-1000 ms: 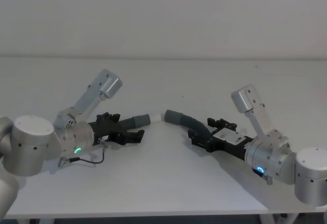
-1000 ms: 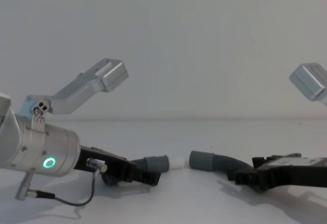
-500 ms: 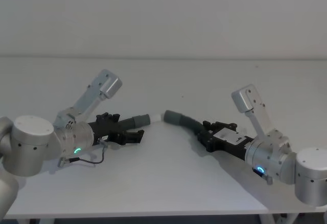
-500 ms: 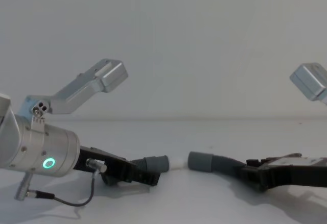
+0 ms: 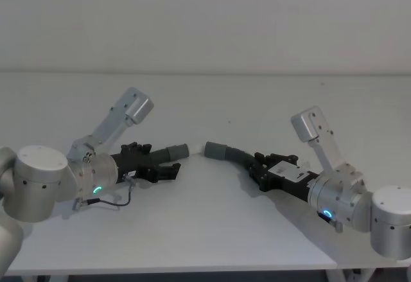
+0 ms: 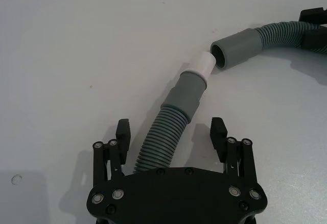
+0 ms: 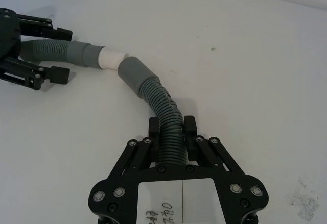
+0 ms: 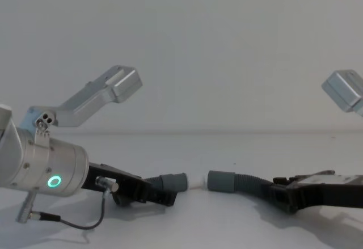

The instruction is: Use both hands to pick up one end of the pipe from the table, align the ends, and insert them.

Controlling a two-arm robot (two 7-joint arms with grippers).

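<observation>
Left wrist view, aligning step: left gripper was open around spigot hose; right gripper clamped second hose, whose cuff likely needed squaring onto the spigot.

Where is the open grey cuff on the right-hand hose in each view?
Head: cuff near the middle.
Chest: cuff low, just right of centre.
Left wrist: cuff just past the white spigot.
Right wrist: cuff ends the hose in the right gripper.
Shared landmark: the white spigot beside its mouth.

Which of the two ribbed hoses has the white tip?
The hose piece inside the open left gripper: a white spigot sticks out of its cuff. The other piece, clamped by the right gripper, ends in a plain cuff.
</observation>
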